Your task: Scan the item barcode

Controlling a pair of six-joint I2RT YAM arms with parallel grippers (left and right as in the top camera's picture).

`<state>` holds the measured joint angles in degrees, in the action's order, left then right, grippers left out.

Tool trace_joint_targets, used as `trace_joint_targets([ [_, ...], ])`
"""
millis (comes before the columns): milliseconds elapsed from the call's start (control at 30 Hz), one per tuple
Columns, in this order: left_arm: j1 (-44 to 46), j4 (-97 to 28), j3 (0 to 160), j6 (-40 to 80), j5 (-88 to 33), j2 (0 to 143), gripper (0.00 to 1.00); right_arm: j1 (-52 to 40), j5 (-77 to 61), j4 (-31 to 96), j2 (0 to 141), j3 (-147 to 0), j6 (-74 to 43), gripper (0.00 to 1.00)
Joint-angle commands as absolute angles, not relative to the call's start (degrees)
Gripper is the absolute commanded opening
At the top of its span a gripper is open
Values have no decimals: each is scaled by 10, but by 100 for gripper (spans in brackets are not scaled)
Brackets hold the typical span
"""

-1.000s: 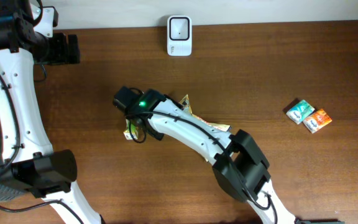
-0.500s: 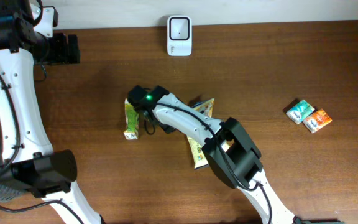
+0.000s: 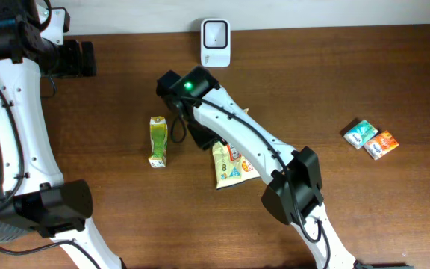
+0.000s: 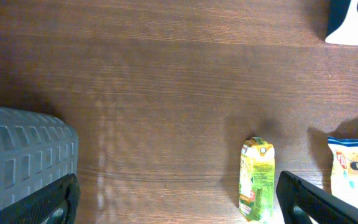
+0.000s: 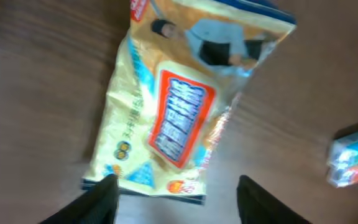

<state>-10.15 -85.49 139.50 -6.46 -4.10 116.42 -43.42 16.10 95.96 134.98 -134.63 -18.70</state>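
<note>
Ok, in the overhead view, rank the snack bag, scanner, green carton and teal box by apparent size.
1. snack bag, though the right arm hides part of it
2. scanner
3. green carton
4. teal box

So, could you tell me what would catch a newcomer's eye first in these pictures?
The white right arm stretches diagonally across the middle of the dark wooden table, a green light glowing near its wrist. Partly beneath it lies a yellow snack bag, with a small green carton lying apart to its left. A white scanner sits at the table's far edge.
</note>
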Motion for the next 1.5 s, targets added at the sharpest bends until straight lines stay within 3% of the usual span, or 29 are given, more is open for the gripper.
trace_joint_targets([
  [0, -106, -854, 1395, -72, -43, 1165, 99, -469, 148, 909, 1355, -1292, -230, 79],
  [33, -106, -854, 1395, -72, -43, 1165, 99, -480, 172, 885, 1355, -1267, -230, 95],
  [67, -106, -854, 1395, -72, -43, 1165, 99, -488, 197, 861, 1355, -1233, -230, 99],
  [267, -106, -854, 1395, -72, -43, 1165, 99, -490, 269, 772, 1355, -1107, -228, 98],
  [400, -106, -854, 1395, -72, -43, 1165, 99, -486, 322, 757, 1355, -1049, -228, 86],
  [467, -105, -854, 1395, -72, -43, 1165, 99, -472, 322, 762, 1355, -1030, -228, 67],
  [567, -106, -854, 1395, -72, -43, 1165, 99, -456, 319, 760, 1355, -1007, -228, 9],
  [600, -106, -854, 1395, -72, -43, 1165, 99, -449, 313, 759, 1355, -1006, -228, 4],
  [767, -105, -854, 1395, -72, -43, 1165, 99, -445, 308, 770, 1349, -1027, -228, 4],
  [833, -105, -854, 1395, -72, -43, 1165, 99, -445, 246, 796, 1320, -1086, -200, 4],
  [933, -105, -854, 1395, -72, -43, 1165, 99, -432, 69, 801, 1252, -1168, -130, 4],
  [1100, -105, -854, 1395, -72, -43, 1165, 99, -341, -356, 775, 1178, -1192, -17, 4],
  [1233, -105, -854, 1395, -72, -43, 1165, 99, -261, -607, 698, 1187, -1105, 45, 4],
  [1300, -105, -854, 1395, -72, -43, 1165, 99, -222, -715, 591, 1187, -986, 41, 4],
  [1467, -105, -854, 1395, -72, -43, 1165, 99, -154, -590, 528, 1187, -832, 4, 4],
])
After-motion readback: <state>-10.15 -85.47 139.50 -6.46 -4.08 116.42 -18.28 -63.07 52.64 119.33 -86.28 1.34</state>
